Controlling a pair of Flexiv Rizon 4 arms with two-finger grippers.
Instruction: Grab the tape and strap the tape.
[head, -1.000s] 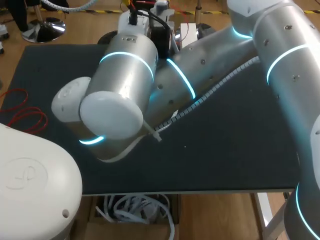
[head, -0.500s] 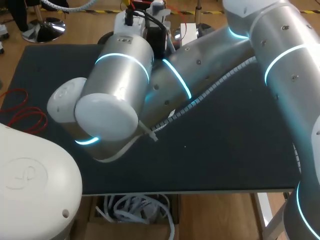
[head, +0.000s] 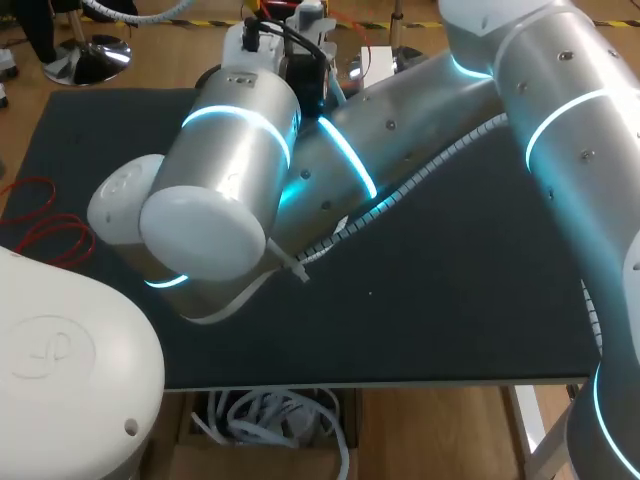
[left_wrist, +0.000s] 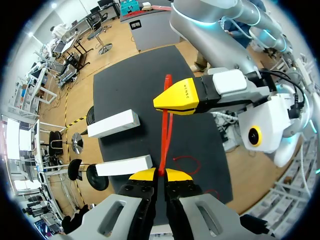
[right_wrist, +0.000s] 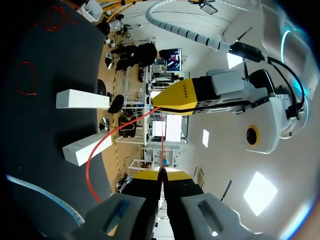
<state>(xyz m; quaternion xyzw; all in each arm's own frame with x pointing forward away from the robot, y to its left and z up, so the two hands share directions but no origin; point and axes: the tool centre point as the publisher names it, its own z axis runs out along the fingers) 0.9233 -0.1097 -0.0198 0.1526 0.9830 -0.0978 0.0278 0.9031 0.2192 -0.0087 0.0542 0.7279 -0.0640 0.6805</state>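
- Edging a little further toward the robot's left over the past second, the right arm (head: 330, 170) lies with its bulky elbow across the dark counter (head: 470, 300). In the head view it hides both sets of fingers.
- The left fingers (left_wrist: 161, 173) are pressed together on one end of the red tape (left_wrist: 164, 132). The tape runs straight ahead of them to the right fingers (left_wrist: 179, 97), which are likewise pinched closed on it.
- In the right wrist view, a thin taut run of tape rises from between the right fingers to the left fingers ahead. A slack bow of the same tape swings out to one side of them.
- The tape is gripped at both ends and held clear above the counter. This two-point hold looks meant to keep the band stretched and its loop open, ready to be drawn around something.
- Two white blocks (left_wrist: 114, 123) lie side by side on the counter, beside the line between the two sets of fingers and apart from the tape. They seem the likely things to be strapped, and the tape is not yet around them.
- Spare red loops (head: 45, 235) rest on the counter well apart from the fingers, apparently in reserve.
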